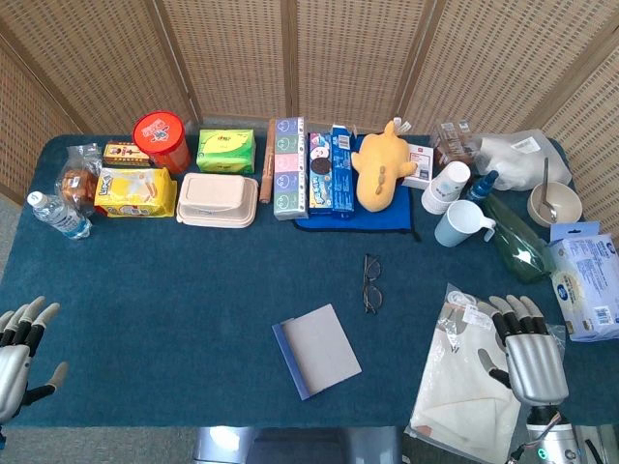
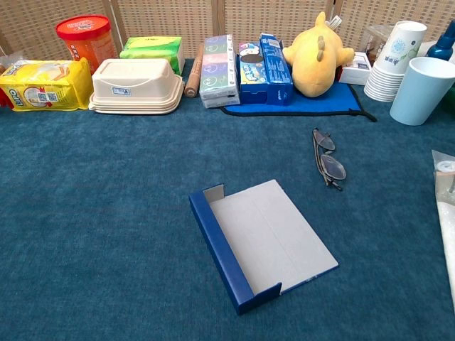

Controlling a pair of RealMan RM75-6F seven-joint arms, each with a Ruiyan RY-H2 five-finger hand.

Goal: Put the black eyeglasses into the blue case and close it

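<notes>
While both hands idle apart, black eyeglasses point(image 1: 371, 283) beside open blue case point(image 1: 317, 350), w/ lid flat

Black eyeglasses point(image 2: 327, 158) and a blue case point(image 2: 259, 241) with grey lining are lying on a teal tablecloth point(image 2: 92, 213); a yellow plush toy point(image 2: 315, 55) is sitting behind.

No print is legible; the blue biscuit box point(image 2: 261, 60) may read Oreo (too blurred).
</notes>
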